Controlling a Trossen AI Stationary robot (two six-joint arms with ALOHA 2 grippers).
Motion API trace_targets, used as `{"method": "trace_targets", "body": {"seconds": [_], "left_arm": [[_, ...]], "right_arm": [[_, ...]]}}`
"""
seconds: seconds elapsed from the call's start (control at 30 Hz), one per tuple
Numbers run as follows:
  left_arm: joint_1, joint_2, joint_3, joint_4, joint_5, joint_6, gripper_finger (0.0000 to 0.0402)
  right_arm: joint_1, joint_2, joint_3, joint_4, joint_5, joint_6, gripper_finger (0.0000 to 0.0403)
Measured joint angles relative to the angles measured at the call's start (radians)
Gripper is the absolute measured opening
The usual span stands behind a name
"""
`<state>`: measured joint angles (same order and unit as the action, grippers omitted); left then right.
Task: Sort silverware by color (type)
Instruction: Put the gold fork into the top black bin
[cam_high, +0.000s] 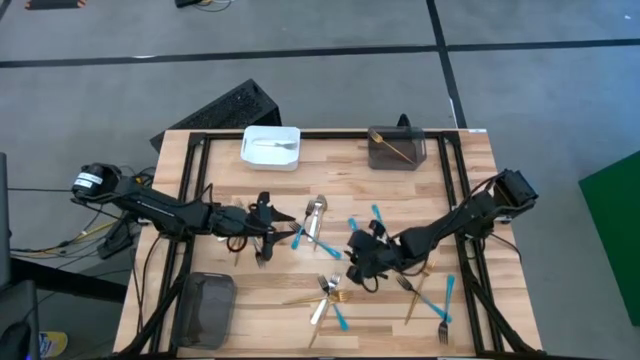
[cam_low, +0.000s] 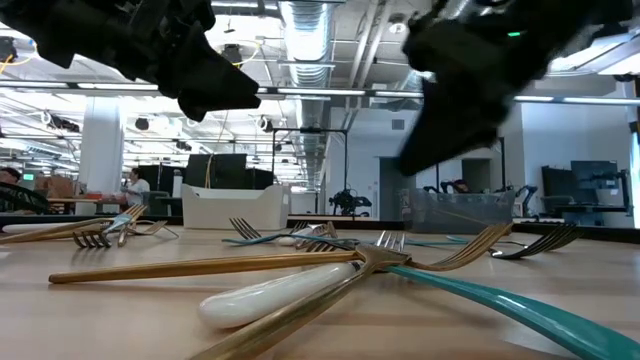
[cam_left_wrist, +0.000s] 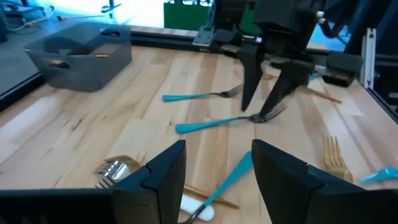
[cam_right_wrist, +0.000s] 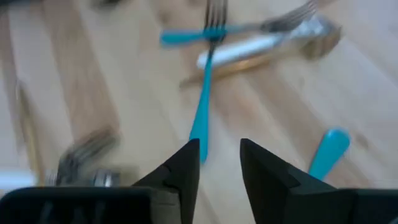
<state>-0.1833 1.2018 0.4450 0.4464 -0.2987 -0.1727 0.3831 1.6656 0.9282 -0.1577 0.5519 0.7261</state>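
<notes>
Silverware lies scattered over the middle of the wooden table: blue-handled forks (cam_high: 352, 226), gold forks (cam_high: 336, 291) and a white-handled piece (cam_high: 316, 214). My left gripper (cam_high: 268, 228) hovers open left of the pile, with a blue handle (cam_left_wrist: 231, 177) on the table below its fingers. My right gripper (cam_high: 362, 258) stands open over the pile's right part. In the left wrist view its spread fingers (cam_left_wrist: 251, 74) straddle the head of a blue-handled fork (cam_left_wrist: 211, 123). In its own view a blue-handled fork (cam_right_wrist: 203, 112) lies just ahead of the fingers. My right gripper has its fingertips higher than the blue-handled fork (cam_left_wrist: 260, 117), which lies flat on the table. The fingertips do not touch the fork.
A white bin (cam_high: 271, 147) holding a silver piece and a dark grey bin (cam_high: 397, 148) holding a gold piece stand at the far edge. Another dark grey bin (cam_high: 205, 310) sits at the near left corner. Black frame rails (cam_high: 190, 180) run along the table's sides.
</notes>
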Motion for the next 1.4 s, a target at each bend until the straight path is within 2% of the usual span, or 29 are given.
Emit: {"method": "trace_targets", "body": {"seconds": [0.2,0.33,0.47,0.57,0.7,0.9,1.07,1.17,1.27,1.33,1.4], "left_arm": [[-0.002,0.0,0.0,-0.03,-0.004,-0.031,0.0169],[0.0,0.0,0.0,-0.048,-0.059,-0.034,0.0169],[0.0,0.0,0.0,-0.051,-0.102,-0.05,0.0169],[0.0,0.0,0.0,-0.101,-0.119,-0.074,0.0169],[0.0,0.0,0.0,-0.194,-0.138,-0.12,0.0169],[-0.002,0.0,0.0,-0.356,-0.136,-0.194,0.0169],[0.005,0.005,0.0,-0.436,-0.23,-0.214,0.0169],[0.036,0.004,0.0,-0.437,-0.276,-0.153,0.0169],[0.11,0.004,0.0,-0.418,-0.3,-0.039,0.0169],[0.189,0.004,0.0,-0.388,-0.28,0.045,0.0169],[0.288,0.003,0.0,-0.365,-0.195,0.114,0.0169]], "right_arm": [[-0.027,0.009,0.001,0.075,0.084,-0.001,0.015],[-0.08,0.009,0.0,0.102,0.112,-0.023,0.0143],[-0.162,0.009,0.0,0.134,0.038,-0.02,0.0132],[-0.181,0.009,0.0,0.147,-0.009,-0.028,0.0124],[-0.157,0.009,0.0,0.138,-0.013,-0.073,0.0119],[-0.053,0.009,0.0,0.137,0.0,-0.099,0.0118],[-0.037,0.009,0.0,0.087,0.122,-0.111,0.0118],[-0.089,0.009,0.0,0.031,0.167,-0.145,0.0118],[-0.189,0.009,-0.001,0.023,0.158,-0.204,0.0118],[-0.267,0.009,0.0,0.035,0.098,-0.246,0.0118],[-0.344,0.009,0.009,0.035,0.015,-0.294,0.0118]]}}
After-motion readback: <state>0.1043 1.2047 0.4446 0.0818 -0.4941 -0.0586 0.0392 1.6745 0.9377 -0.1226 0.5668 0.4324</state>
